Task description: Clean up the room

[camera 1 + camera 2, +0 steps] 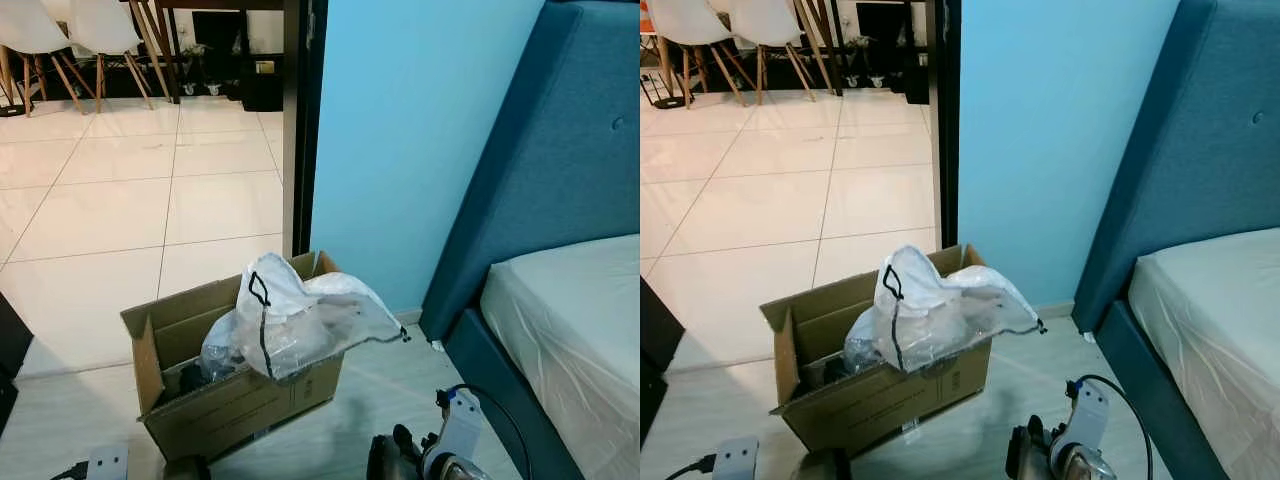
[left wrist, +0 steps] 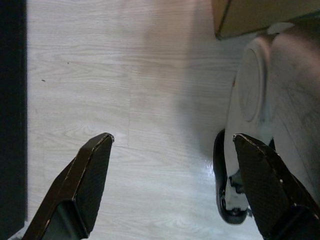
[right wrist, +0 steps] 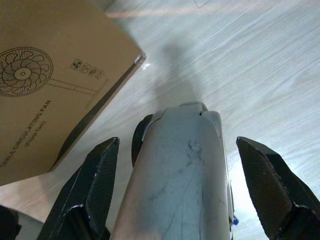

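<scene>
An open cardboard box (image 1: 235,385) stuffed with a clear plastic bag (image 1: 300,315) sits on the floor by the blue wall's doorway edge, with the bed (image 1: 570,330) well apart. Both the left tool (image 2: 170,187) and right tool (image 3: 175,187) hang low over bare floor, fingers spread wide, holding nothing.

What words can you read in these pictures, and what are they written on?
"...CIRCULATING FAN" on the side of the brown cardboard box, beside a drawing of a round fan.
"(Floor Fan)" just under it, small; I'm less sure of this.
A row of little handling symbols on that side, too small to read.
Dark print on the box's front in the head views is too blurred to read.
</scene>
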Robot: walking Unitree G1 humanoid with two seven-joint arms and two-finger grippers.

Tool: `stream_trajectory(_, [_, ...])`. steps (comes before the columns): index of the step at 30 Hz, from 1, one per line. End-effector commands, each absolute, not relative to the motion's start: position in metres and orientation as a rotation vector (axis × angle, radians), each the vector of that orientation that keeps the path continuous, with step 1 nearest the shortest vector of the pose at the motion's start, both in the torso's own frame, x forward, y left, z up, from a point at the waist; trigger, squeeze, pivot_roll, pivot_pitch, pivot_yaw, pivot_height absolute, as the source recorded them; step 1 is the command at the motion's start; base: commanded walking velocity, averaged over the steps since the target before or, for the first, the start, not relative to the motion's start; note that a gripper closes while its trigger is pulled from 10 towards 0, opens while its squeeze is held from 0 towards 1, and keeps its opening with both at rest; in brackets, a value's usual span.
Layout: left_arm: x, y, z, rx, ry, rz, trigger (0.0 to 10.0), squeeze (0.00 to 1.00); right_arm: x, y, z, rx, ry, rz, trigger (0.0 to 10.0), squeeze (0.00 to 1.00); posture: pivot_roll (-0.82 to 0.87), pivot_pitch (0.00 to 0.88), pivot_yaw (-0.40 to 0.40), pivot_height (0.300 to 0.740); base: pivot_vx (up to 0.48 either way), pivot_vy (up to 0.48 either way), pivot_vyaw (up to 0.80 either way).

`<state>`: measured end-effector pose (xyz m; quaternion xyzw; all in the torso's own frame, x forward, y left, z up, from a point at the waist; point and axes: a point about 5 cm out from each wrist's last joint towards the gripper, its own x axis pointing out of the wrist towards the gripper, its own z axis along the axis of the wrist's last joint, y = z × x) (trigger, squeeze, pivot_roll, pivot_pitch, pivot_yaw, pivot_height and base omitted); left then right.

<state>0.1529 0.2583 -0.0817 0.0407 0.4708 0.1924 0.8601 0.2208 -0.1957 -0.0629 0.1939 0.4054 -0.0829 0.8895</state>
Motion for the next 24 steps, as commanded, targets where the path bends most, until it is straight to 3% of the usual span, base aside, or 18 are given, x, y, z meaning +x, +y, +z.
stream_trajectory(1, [0.146, 0.250, -0.087, 0.084, 1.028, 0.375, 10.0, 0.00, 0.211, -0.190, -0.070, 0.408, 0.890, -0.165, 10.0, 0.00, 0.05, 0.000, -0.084, 0.582, 0.000, 0.000, 0.00])
stream_trajectory(12, [0.146, 0.254, -0.086, 0.085, 1.020, 0.409, 10.0, 0.00, 0.214, -0.189, -0.068, 0.407, 0.880, -0.156, 10.0, 0.00, 0.04, 0.000, -0.085, 0.617, 0.000, 0.000, 0.00])
stream_trajectory(16, [0.150, 0.277, -0.076, 0.082, 0.971, 0.512, 10.0, 0.00, 0.227, -0.195, -0.059, 0.392, 0.825, -0.151, 10.0, 0.00, 0.04, 0.000, -0.090, 0.642, 0.000, 0.000, 0.00])
stream_trajectory(24, [0.156, 0.287, -0.070, 0.093, 0.949, 0.532, 10.0, 0.00, 0.227, -0.199, -0.058, 0.386, 0.825, -0.169, 10.0, 0.00, 0.04, 0.000, -0.087, 0.672, 0.000, 0.000, 0.00])
